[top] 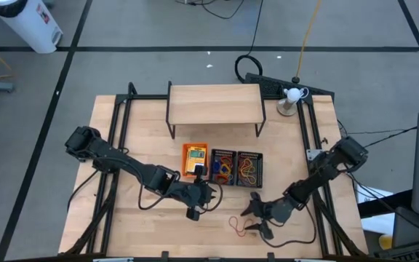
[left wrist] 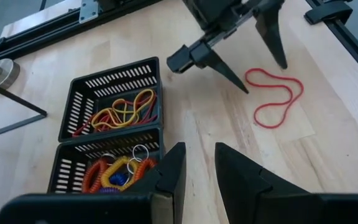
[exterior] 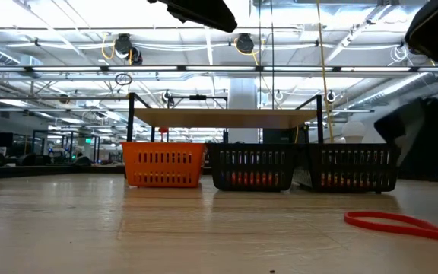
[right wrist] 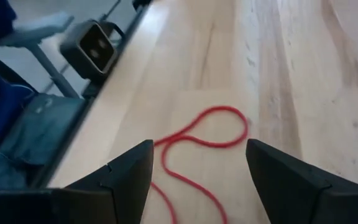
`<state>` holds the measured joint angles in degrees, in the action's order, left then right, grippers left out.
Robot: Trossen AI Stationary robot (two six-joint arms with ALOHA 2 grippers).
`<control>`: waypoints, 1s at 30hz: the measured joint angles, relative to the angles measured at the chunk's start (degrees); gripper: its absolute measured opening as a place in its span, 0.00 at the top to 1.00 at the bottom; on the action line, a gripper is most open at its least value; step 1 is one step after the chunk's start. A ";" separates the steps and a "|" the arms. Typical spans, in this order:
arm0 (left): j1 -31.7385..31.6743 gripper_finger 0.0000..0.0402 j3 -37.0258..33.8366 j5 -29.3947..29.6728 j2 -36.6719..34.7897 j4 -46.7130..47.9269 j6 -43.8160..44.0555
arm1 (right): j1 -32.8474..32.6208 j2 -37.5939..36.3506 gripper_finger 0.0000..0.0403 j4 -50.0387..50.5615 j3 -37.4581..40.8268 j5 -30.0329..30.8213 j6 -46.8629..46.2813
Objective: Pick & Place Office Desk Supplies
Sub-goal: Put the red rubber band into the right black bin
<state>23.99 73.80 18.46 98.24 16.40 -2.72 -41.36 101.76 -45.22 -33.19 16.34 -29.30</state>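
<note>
The right claw (top: 257, 218) hung wide open and empty over the flat red rubber band (top: 237, 224), whose thinness against the counter (top: 122, 218) risked a missed pinch, while the left claw (top: 197, 207) waited narrowly parted, holding nothing.

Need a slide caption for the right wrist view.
Open right gripper poised over a red rubber band lying loose on the wooden table.

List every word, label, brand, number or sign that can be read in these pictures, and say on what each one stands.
None can be read.
Crayon box in the orange tray: print on its face, too small to read.
Black trays, red band, riser: no text shows.
Signs in the room behind the table, low view: too blurred to read.
</note>
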 joint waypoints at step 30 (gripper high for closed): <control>0.02 0.78 0.00 0.09 0.00 0.00 -0.02 | 2.31 1.39 0.40 14.96 -0.13 -0.07 10.57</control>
<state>24.01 73.80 18.55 98.24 16.40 -2.74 -39.06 103.15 -30.26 -33.32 16.27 -18.73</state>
